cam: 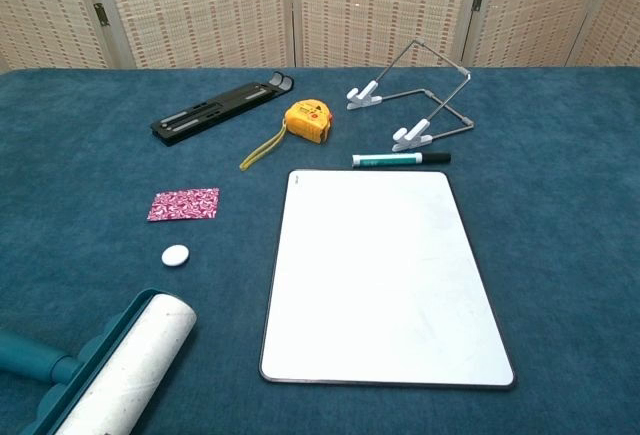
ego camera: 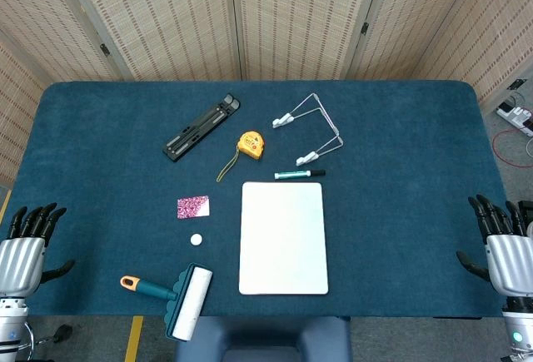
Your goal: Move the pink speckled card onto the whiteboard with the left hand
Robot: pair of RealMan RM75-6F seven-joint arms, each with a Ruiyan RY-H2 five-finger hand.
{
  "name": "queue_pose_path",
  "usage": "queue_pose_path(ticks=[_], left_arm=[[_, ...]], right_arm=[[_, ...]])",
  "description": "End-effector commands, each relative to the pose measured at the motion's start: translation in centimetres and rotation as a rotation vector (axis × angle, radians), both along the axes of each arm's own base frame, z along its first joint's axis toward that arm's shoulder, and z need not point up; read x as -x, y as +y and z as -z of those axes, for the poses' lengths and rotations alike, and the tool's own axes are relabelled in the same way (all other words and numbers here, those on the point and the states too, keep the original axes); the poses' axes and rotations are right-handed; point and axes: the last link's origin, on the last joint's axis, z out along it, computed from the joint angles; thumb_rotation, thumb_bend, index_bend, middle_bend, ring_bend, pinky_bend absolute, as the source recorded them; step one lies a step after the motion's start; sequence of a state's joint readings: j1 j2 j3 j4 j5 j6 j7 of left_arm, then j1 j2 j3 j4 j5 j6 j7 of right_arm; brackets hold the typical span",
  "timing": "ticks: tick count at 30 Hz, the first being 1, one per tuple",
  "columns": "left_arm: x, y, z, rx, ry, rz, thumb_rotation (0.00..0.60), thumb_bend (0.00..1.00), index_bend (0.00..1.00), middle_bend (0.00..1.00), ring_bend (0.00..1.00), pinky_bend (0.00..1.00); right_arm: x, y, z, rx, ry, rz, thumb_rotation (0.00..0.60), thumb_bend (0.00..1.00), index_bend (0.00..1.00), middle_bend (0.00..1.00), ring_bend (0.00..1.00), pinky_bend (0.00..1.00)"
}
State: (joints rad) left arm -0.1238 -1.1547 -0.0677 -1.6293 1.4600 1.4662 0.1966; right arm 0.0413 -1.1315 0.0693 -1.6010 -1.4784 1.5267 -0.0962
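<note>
bench (ego camera: 400, 129): blue cloth cover
whiteboard (ego camera: 283, 237): flat, centre
pink speckled card (ego camera: 193, 207): left of whiteboard
white disc (ego camera: 196, 240): below card
marker (ego camera: 299, 174): above whiteboard
lint roller (ego camera: 188, 300): lower left of whiteboard
tape measure (ego camera: 251, 145), black stand (ego camera: 203, 129), wire stand (ego camera: 310, 133): beyond whiteboard

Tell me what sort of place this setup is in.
Probably an indoor robot test or lab workspace: a table covered in blue cloth, woven folding screens closing it off behind, and office items laid out apart, such as a whiteboard and tape measure.

Black folded stand (ego camera: 202, 130) far left on blue table (ego camera: 400, 129). Yellow tape measure (ego camera: 251, 144) beside it, strap trailing. Wire holder (ego camera: 310, 133) right of that. Marker (ego camera: 299, 174) lying flat nearby. Small white disc (ego camera: 196, 240) mid-left. Lint roller (ego camera: 179, 295), teal with orange handle tip, at near edge.
</note>
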Motion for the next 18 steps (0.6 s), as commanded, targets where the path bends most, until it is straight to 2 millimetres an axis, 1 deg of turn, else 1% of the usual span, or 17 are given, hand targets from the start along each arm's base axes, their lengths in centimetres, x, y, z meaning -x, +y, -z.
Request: queue_pose_path(ticks=[1, 11, 18], left_arm=[[0.01, 0.05, 0.14, 0.007, 0.003, -0.003, 0.600, 0.17, 0.16, 0.15, 0.13, 0.00], [-0.01, 0.15, 0.12, 0.003, 0.004, -0.006, 0.600, 0.18, 0.17, 0.15, 0.13, 0.00], [-0.34, 0.64, -0.01, -0.001, -0.004, 0.009, 0.600, 0.18, 0.17, 0.15, 0.14, 0.00]], right_arm=[[0.03, 0.03, -0.05, 0.003, -0.001, 0.003, 0.600, 0.23, 0.06, 0.11, 0.14, 0.00], [0.03, 0.08, -0.21, 0.007, -0.002, 0.003, 0.600, 0.23, 0.06, 0.11, 0.14, 0.00], [0.12, 0.14, -0.28, 0.010, -0.002, 0.001, 0.600, 0.23, 0.06, 0.11, 0.14, 0.00]])
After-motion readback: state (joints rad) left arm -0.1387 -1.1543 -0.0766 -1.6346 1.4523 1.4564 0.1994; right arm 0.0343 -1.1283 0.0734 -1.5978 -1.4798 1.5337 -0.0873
